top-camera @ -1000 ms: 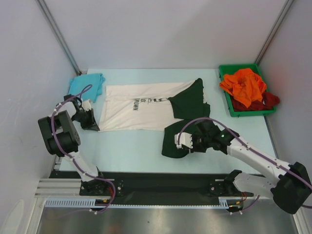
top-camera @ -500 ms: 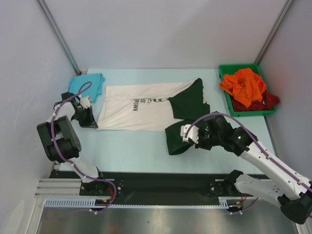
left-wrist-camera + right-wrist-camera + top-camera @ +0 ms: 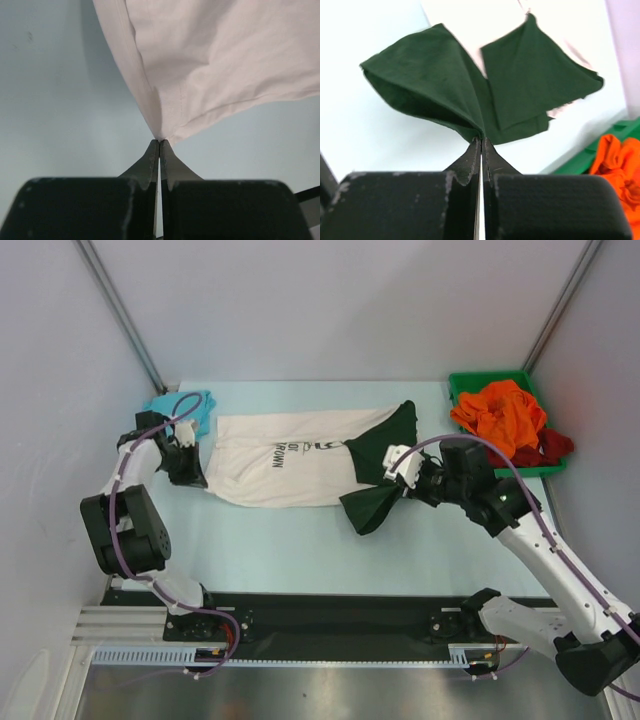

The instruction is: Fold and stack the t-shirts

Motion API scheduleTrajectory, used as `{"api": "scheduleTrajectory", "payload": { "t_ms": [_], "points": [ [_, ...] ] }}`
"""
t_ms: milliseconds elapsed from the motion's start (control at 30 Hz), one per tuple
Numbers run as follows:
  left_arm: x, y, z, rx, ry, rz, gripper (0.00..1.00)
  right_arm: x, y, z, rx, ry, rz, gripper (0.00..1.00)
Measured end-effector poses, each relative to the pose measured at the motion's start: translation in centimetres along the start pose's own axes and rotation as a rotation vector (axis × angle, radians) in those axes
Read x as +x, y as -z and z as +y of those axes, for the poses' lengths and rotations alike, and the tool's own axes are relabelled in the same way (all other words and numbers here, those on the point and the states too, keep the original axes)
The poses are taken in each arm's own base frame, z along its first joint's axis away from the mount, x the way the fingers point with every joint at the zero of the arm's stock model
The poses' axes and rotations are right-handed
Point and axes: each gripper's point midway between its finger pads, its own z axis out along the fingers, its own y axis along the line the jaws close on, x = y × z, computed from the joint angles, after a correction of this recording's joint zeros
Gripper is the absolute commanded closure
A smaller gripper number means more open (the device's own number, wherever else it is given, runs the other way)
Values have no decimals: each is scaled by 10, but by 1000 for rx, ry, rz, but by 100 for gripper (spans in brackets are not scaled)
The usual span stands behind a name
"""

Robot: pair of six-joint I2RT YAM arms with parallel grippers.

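Note:
The cream t-shirt (image 3: pixel 290 465) with dark green sleeves lies spread across the middle of the table. My left gripper (image 3: pixel 190 468) is shut on its cream hem corner (image 3: pixel 159 135) at the left and holds it lifted. My right gripper (image 3: pixel 405 483) is shut on the near dark green sleeve (image 3: pixel 368 508), pinching a fold (image 3: pixel 481 136) and holding it up off the table. The other green sleeve (image 3: pixel 530 80) lies flat beyond. A teal t-shirt (image 3: pixel 180 410) lies at the back left. An orange t-shirt (image 3: pixel 500 415) and a dark red one (image 3: pixel 545 448) sit in the green bin.
The green plastic bin (image 3: pixel 468 455) stands at the back right, by the right wall. Grey walls close in the table on the left, back and right.
My right gripper has lifted the green sleeve and carried it back and to the right. My left gripper has moved back with the cream hem, pulling the near edge of the shirt inward.

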Motion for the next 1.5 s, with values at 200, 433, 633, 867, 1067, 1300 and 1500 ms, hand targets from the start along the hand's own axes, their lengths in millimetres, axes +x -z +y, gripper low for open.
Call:
{"api": "scheduleTrajectory", "payload": {
  "t_ms": [200,433,633,867,1067,1300,1500],
  "points": [
    [-46,24,1,-26,-38,-100,100,-10,-5,-24,62,4,-9,100],
    [-73,16,6,-8,-35,-96,100,-24,-23,-69,137,-17,-15,100],
    [-83,10,7,-8,-35,-77,100,-26,-32,-127,235,-74,-33,100],
    [-105,-1,17,-34,-43,-70,100,-8,-52,-160,267,-110,-13,100],
    [-122,-18,23,-56,-64,-52,100,2,-70,-187,281,-139,-5,100],
    [-137,-38,18,-102,-126,-31,100,20,-86,-218,305,-170,12,100],
    [-136,-53,17,-145,-163,5,100,30,-107,-239,301,-185,20,100]
  ]
}}
